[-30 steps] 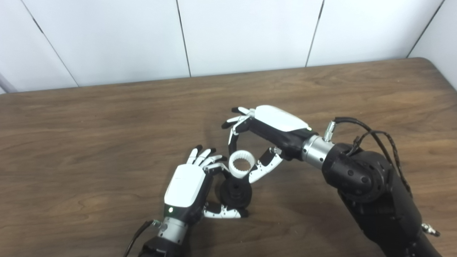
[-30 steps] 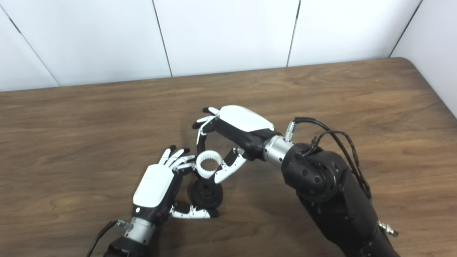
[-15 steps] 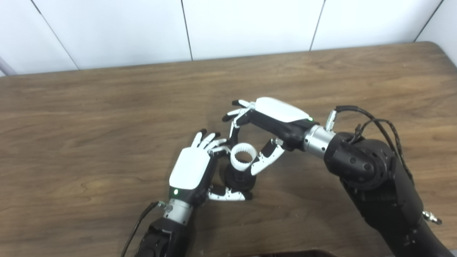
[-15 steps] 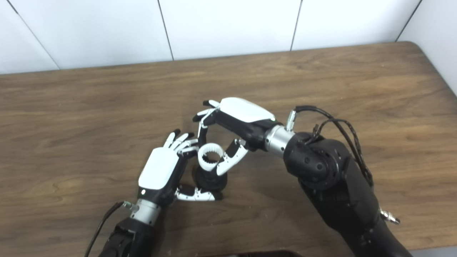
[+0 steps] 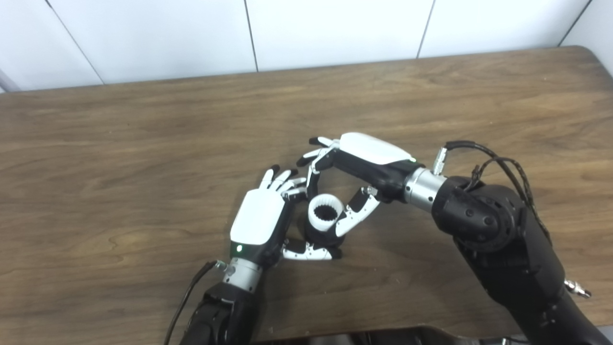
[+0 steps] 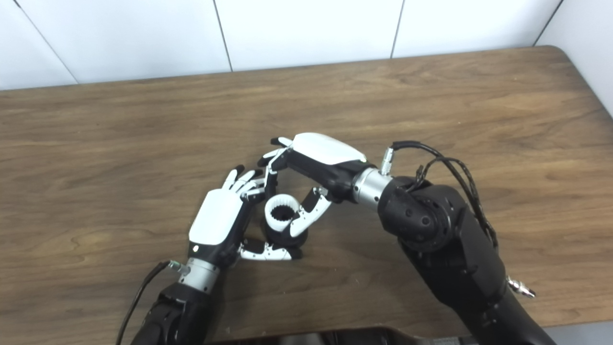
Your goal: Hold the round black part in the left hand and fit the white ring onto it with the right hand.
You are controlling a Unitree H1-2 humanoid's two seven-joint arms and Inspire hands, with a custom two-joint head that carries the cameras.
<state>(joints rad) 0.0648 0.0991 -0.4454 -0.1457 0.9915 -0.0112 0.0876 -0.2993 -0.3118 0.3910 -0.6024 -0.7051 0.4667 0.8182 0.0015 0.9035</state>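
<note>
Two arms are seen entering over the near edge of the wooden worktop (image 6: pixel 431 96). Toward the middle of the worktop, the round black part (image 6: pixel 280 238) is held upright by the left hand (image 6: pixel 218 225), with the thumb laid along its near side and the fingers spread behind it. The white ring (image 6: pixel 280 214), toothed on its inner face, is pinched between the thumb and a finger of the right hand (image 6: pixel 318 158) and is shown seated on top of the black part. A black cable (image 6: pixel 450 167) is looped at the right wrist.
</note>
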